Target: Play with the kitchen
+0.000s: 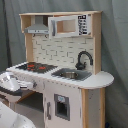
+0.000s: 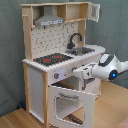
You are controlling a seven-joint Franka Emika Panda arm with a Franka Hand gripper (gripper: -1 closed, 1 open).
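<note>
The kitchen is a tall white and light-wood toy with a black-red hob, a black faucet, a steel sink and a grey hood. In the second exterior view its windowed oven door hangs open, swung outward from its left side. My gripper reaches in from the second exterior view's right. It sits just below the counter edge, above the open door and close to the knobs. In the first exterior view only the white arm shows, at the left beside the hob.
A grey curtain hangs behind the kitchen. The kitchen stands on a wooden floor. A shut small windowed door sits under the sink in the first exterior view. A rounded counter end juts out sideways.
</note>
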